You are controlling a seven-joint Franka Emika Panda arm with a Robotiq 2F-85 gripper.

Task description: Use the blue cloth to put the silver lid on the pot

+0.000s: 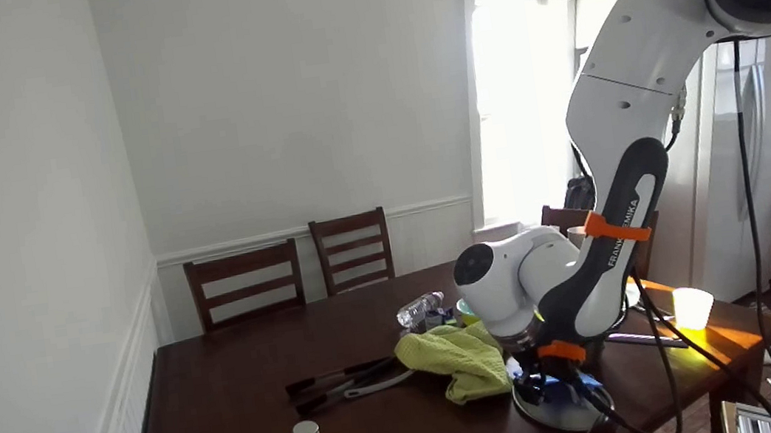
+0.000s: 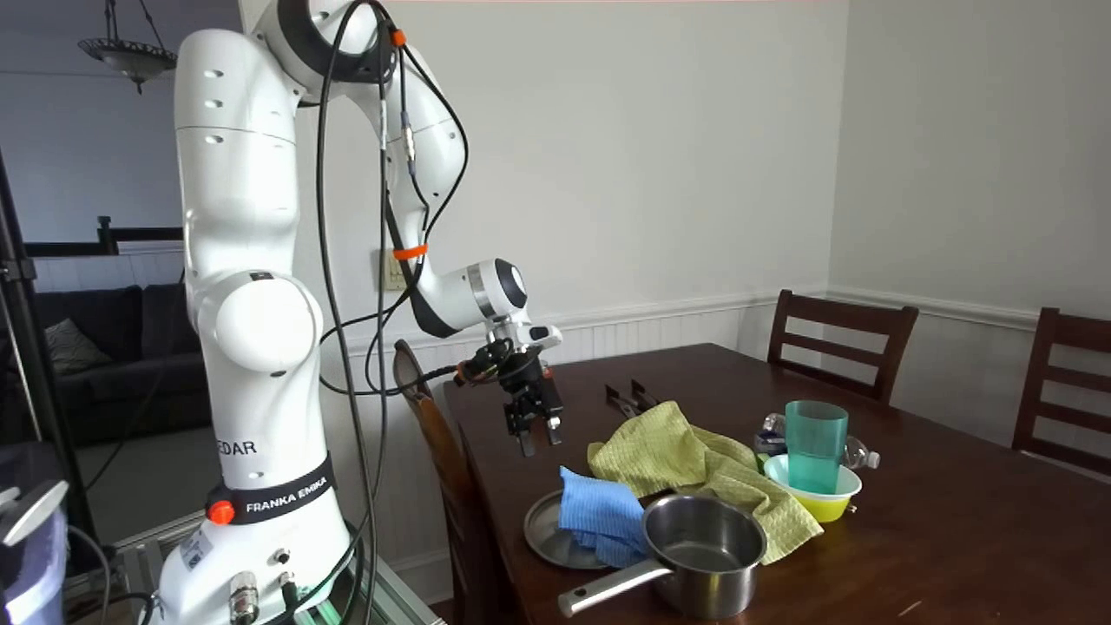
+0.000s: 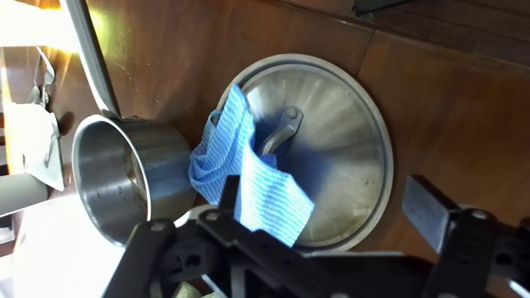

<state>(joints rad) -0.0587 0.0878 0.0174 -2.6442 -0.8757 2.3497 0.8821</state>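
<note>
I held my gripper (image 2: 541, 437) above the table (image 2: 946, 495), its jaws wide apart, gripping nothing; in an exterior view, the blue cloth (image 2: 601, 514) lay partly over the silver lid (image 2: 544, 531), left of the pot (image 2: 707, 588).

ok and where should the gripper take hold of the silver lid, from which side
Likely from above, pinching the raised handle through the blue cloth: the silver lid lies flat on the table, handle up, and the cloth hides part of that handle.

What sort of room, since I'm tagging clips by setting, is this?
Probably a home's dining area: a dark wooden table, slat-backed chairs beside it, and a dark sofa in the background.
</note>
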